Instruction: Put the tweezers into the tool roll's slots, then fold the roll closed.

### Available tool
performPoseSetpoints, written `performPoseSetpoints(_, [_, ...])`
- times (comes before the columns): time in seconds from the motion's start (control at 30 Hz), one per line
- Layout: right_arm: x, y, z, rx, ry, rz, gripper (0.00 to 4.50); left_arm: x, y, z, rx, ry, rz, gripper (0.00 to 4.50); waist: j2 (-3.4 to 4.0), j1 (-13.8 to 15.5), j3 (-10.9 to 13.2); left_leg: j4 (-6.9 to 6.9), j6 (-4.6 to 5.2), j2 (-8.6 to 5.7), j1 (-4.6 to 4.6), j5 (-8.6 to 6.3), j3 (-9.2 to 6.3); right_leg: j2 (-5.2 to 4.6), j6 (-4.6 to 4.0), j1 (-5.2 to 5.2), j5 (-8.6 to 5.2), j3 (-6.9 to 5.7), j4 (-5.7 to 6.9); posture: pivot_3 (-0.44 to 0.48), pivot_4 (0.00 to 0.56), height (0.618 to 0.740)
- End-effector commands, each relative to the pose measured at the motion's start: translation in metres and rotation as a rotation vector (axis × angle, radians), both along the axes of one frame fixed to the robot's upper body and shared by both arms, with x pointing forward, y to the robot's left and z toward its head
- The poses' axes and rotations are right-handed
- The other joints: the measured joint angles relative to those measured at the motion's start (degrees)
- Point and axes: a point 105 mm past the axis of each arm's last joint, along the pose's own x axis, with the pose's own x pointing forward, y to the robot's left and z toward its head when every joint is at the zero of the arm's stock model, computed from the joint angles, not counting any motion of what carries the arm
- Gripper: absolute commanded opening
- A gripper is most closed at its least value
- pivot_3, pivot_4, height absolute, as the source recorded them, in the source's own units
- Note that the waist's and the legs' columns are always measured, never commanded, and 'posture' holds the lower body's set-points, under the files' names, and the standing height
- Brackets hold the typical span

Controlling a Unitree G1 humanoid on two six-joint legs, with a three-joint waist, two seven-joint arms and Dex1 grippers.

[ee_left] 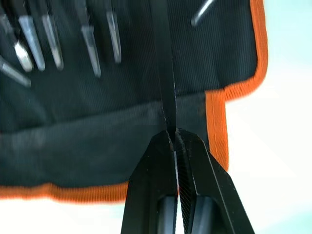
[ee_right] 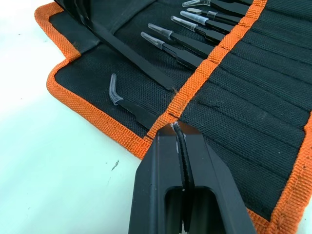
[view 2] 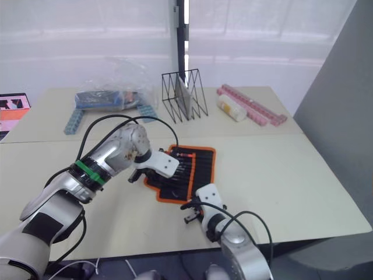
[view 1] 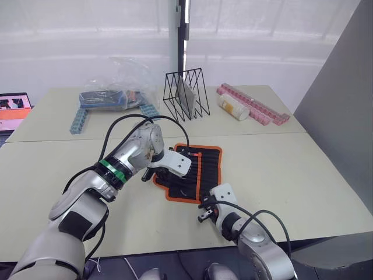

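The table (view 1: 303,169) is carrying the tool roll (view 1: 208,165), lying open and flat at its middle – folding is clearly still to come. Several tweezers (ee_right: 178,45) are already sitting in the slots (ee_right: 253,105), capped tips showing, plus a bent-tipped one (ee_right: 127,104). The left gripper (ee_left: 174,134) is clamping one more slim black tweezer over the roll, seemingly feeding it toward a slot. The right gripper (ee_right: 179,130) is resting closed and empty at the roll's near orange edge.
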Motion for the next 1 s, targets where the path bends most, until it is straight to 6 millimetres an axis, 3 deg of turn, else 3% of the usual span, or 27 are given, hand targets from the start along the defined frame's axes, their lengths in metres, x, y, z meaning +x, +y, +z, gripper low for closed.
performPoseSetpoints(0.03, [-0.023,0.009,-0.049,-0.047,0.204,0.048,0.00,0.007,-0.007,0.011,0.007,-0.054,-0.023,0.03,0.00,0.04,0.00,0.00,0.00,0.00,0.00,0.00,0.00,0.01,0.00,0.00,0.00,0.01,0.01,0.000,0.150,0.737])
performPoseSetpoints(0.53, [-0.023,0.010,-0.049,-0.041,0.202,0.033,0.00,0.007,-0.041,0.004,-0.035,-0.062,-0.065,0.03,-0.02,0.01,-0.01,0.01,0.00,0.02,0.00,0.00,0.01,0.03,0.00,0.01,-0.01,0.10,0.01,0.000,0.150,0.737])
performPoseSetpoints(0.8, [-0.022,0.008,-0.047,-0.043,0.200,0.028,0.00,-0.003,-0.068,-0.004,-0.159,-0.021,-0.070,0.03,-0.02,0.12,-0.02,0.01,0.00,0.02,0.00,0.00,0.00,0.03,0.00,0.02,-0.01,0.12,0.01,0.000,0.150,0.737])
performPoseSetpoints(1.0, [-0.023,0.007,-0.046,-0.046,0.201,0.025,0.00,-0.011,-0.077,-0.012,-0.250,0.012,-0.087,0.03,0.02,0.38,-0.08,0.02,0.00,0.01,0.04,0.00,0.00,-0.01,0.02,0.07,-0.02,0.15,0.04,0.000,0.150,0.737])
